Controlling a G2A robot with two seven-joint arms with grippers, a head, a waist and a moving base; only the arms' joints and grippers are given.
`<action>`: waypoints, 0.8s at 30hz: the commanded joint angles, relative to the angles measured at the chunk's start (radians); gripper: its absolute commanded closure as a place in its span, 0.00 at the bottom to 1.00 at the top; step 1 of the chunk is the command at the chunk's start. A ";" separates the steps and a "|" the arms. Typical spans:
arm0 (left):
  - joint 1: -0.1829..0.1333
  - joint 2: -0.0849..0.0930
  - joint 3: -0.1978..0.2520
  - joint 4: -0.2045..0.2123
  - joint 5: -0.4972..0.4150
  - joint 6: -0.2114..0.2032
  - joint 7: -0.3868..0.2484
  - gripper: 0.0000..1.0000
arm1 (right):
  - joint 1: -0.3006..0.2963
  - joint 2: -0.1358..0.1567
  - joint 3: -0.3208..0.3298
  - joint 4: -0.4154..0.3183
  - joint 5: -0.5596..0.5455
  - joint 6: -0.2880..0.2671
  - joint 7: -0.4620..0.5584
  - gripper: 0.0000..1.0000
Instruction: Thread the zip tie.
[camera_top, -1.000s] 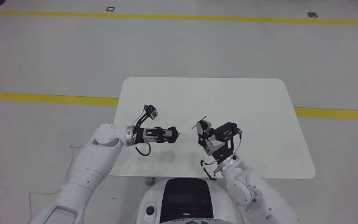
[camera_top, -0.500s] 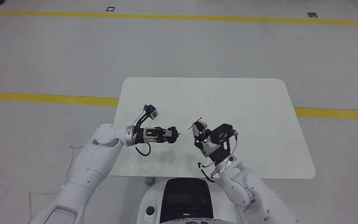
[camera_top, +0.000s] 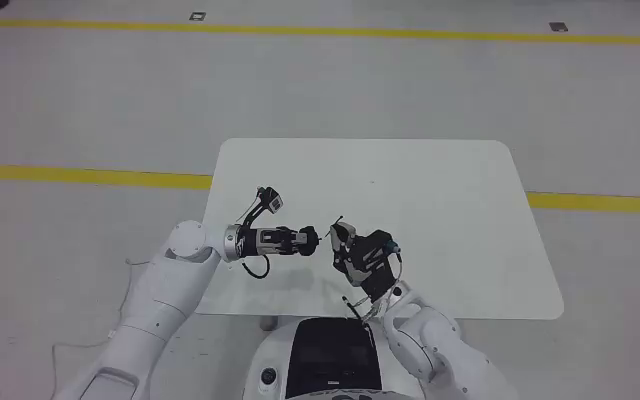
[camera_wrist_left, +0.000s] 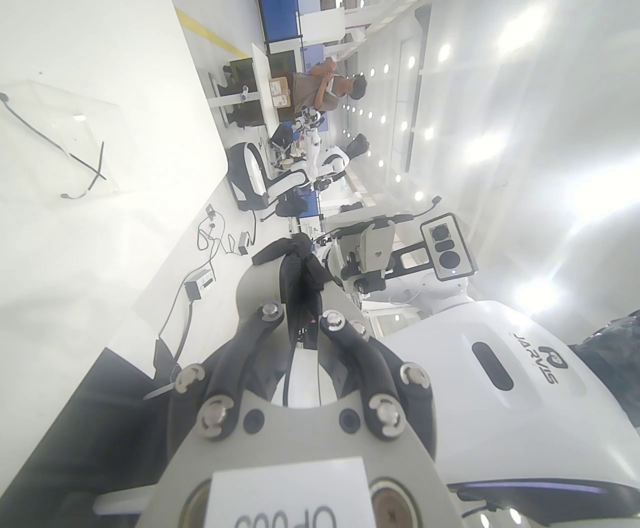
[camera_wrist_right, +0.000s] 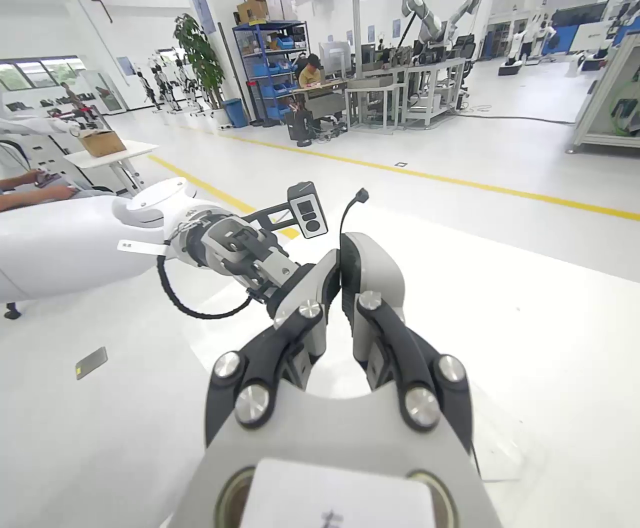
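A black zip tie (camera_wrist_right: 345, 220) stands up between the fingers of my right gripper (camera_wrist_right: 341, 255), which is shut on its strap. The blocky head (camera_wrist_right: 361, 192) sticks out above the fingertips, and the tail sticks out toward the left gripper. In the top view my right gripper (camera_top: 338, 238) hangs over the table's near left part, almost tip to tip with my left gripper (camera_top: 310, 239). My left gripper (camera_wrist_left: 299, 260) is shut. A thin black line runs between its fingers, and I cannot tell if it is gripped. The right gripper's left finger hides the left fingertips in the right wrist view.
The white table (camera_top: 450, 190) stretches right and back from both grippers. Two spare black zip ties (camera_wrist_left: 80, 165) lie crossed on a clear sheet on the table. The table's near edge runs just below both arms.
My right gripper has carried the zip tie leftward, closing the gap to the left gripper. The left arm has stayed still.
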 joint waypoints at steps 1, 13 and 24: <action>0.000 0.000 0.000 0.000 0.000 0.000 0.000 1.00 | 0.000 0.000 0.000 0.000 0.001 0.000 0.000 1.00; 0.000 0.000 0.000 0.000 0.000 0.000 0.000 1.00 | 0.000 -0.009 -0.041 -0.007 -0.105 0.052 0.021 1.00; 0.000 0.000 0.000 0.000 0.000 0.000 0.000 1.00 | -0.007 -0.019 -0.068 0.000 -0.156 0.104 0.012 1.00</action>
